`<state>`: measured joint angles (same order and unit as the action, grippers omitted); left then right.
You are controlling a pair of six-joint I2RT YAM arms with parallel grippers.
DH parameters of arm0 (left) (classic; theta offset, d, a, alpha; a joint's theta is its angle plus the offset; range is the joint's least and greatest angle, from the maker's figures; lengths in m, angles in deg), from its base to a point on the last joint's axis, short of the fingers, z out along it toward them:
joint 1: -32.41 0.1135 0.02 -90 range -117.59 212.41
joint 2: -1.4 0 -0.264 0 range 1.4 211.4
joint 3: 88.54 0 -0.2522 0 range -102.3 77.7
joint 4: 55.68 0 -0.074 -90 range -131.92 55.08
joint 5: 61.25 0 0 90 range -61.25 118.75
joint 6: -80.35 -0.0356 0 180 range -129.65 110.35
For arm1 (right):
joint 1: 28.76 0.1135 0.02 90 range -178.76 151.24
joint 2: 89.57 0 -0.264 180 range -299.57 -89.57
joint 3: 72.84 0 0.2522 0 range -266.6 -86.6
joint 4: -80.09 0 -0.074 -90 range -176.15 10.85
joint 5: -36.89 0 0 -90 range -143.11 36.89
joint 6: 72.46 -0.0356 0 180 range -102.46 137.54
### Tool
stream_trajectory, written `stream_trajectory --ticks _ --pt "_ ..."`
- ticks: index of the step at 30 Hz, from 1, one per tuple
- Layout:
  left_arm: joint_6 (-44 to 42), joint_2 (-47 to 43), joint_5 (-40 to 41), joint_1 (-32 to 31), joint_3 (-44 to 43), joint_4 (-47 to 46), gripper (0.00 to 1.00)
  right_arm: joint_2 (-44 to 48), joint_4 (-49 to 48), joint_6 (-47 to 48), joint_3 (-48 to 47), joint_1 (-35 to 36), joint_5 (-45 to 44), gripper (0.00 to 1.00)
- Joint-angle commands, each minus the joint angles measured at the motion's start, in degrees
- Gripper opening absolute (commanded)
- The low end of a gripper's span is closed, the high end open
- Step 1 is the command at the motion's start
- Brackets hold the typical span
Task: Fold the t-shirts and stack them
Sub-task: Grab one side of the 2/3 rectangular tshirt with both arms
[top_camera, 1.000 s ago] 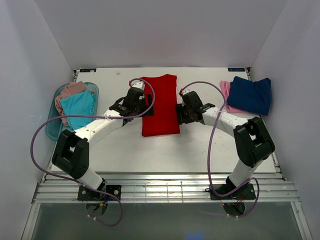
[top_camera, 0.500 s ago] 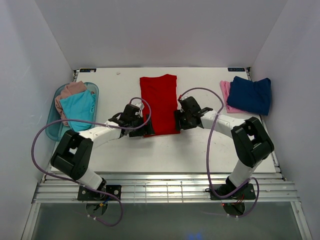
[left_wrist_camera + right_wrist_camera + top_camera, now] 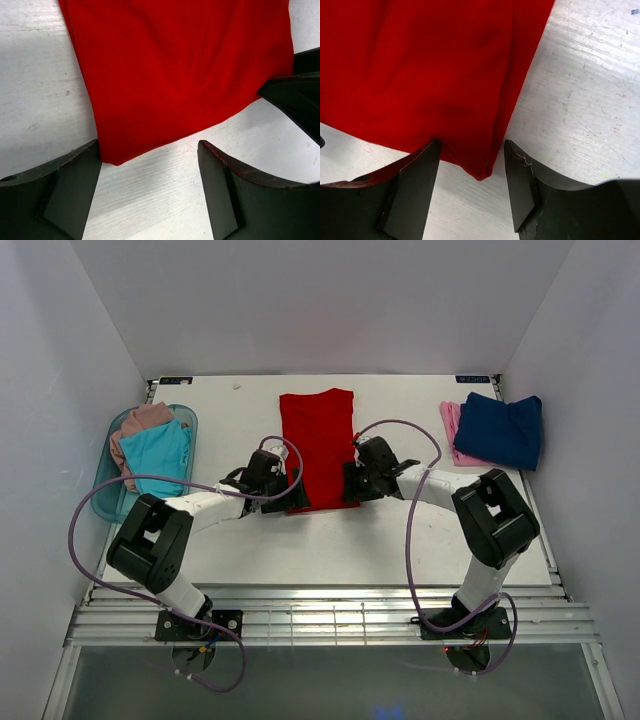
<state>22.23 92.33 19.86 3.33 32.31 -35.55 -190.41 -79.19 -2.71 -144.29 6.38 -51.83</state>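
Left claw [image 3: 149, 150]: open, nothing gripped. Jaws straddle near-left corner of red t-shirt [image 3: 175, 65]; corner lies against left finger, off-centre.
Right claw [image 3: 472, 147]: open, near-right corner of same shirt between jaws.
Shirt: flat on tabletop [image 3: 580, 100], between both claws.
Risk: left claw closes beside corner and misses, or takes upper layer only. Unequal grips skew fold.
Hidden: layer count at near hem not discernible. Tip-to-tabletop contact cannot be told. Top view: claws cover both near corners of shirt.

white table [image 3: 400, 540] bears red t-shirt [image 3: 318, 445], teal tub [image 3: 103, 498], pink t-shirt [image 3: 451, 420].
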Motion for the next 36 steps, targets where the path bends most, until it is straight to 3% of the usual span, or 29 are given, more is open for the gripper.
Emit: stream_trajectory --ticks 1,10,20,28,36 --pt "0.0 0.4 3.0 0.3 1.1 1.4 0.86 -2.5 0.2 -0.8 0.3 0.6 1.6 0.60" --pt "0.4 3.0 8.0 0.3 -0.7 6.5 0.73 -2.3 2.4 -0.7 0.6 1.1 -0.5 0.53" --pt "0.7 7.7 8.0 0.1 -1.5 7.9 0.63 -2.1 3.8 -0.5 2.6 1.4 -3.1 0.49" --pt "0.3 8.8 12.0 -1.9 -2.3 12.7 0.47 -2.6 4.3 -0.8 3.4 1.5 -3.7 0.43" --pt "0.1 6.6 13.5 -2.9 -2.3 18.9 0.55 -1.1 4.4 -1.2 4.5 1.5 -4.1 0.43"
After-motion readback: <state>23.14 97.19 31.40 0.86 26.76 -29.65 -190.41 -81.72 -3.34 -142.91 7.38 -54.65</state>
